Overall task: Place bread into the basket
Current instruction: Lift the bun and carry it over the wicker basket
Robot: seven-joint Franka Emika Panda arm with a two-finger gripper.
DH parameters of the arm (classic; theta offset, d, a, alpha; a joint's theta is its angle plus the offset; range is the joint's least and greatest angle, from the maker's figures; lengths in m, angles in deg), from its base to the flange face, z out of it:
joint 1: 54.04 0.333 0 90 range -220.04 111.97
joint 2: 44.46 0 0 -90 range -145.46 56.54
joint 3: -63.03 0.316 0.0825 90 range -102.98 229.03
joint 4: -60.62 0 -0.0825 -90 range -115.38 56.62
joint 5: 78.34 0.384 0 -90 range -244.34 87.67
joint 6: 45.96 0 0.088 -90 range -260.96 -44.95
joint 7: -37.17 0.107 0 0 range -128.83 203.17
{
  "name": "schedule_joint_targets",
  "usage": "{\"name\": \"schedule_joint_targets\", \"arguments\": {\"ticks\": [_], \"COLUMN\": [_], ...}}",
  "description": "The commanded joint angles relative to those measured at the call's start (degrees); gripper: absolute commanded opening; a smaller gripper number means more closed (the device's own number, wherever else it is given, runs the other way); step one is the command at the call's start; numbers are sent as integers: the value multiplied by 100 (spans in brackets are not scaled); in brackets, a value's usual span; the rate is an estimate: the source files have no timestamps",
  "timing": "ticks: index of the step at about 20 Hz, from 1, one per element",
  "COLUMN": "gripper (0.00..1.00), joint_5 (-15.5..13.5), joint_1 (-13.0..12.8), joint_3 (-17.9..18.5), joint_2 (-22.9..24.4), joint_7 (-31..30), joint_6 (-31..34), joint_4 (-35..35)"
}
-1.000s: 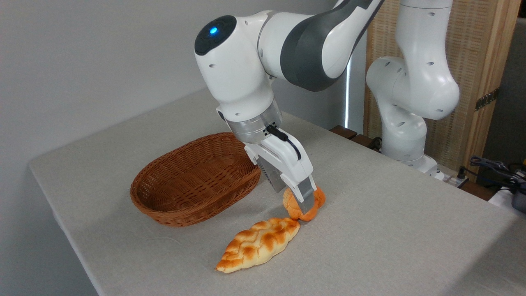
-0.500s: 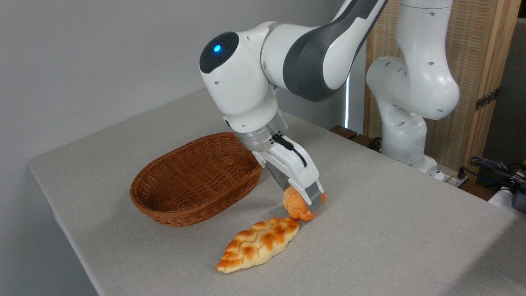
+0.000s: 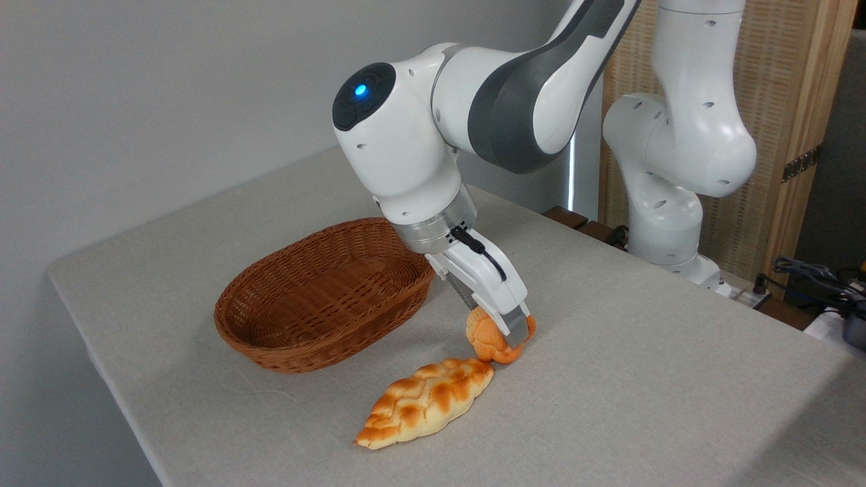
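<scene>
Tool [image 3: 504, 336] is closing on the bread [image 3: 488, 341], resting on the counter [image 3: 643, 379]. Basket [image 3: 323, 293] sits to its left; braided loaf [image 3: 426, 402] just below. No legible markings.

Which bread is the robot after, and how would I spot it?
Start at the wicker basket; right of it the white pincer reaches the table. The bread sits there: small, round, orange, lumpy, unlike the long braided loaf beside it.
</scene>
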Motion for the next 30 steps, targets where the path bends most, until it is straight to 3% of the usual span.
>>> {"name": "schedule_joint_targets", "arguments": {"ticks": [1, 18, 23, 27, 30], "gripper": [46, 46, 46, 47, 47], "joint_5": [88, 88, -8, -333, -938], "joint_1": [-26, -35, -78, -87, -87], "joint_3": [13, 13, -84, -339, -488], "joint_2": [94, 103, 208, 208, 191], "joint_7": [83, 83, 57, 48, -40], "joint_6": [38, 47, 91, 100, 47], "joint_4": [-36, -1, 332, 938, 1430]}}
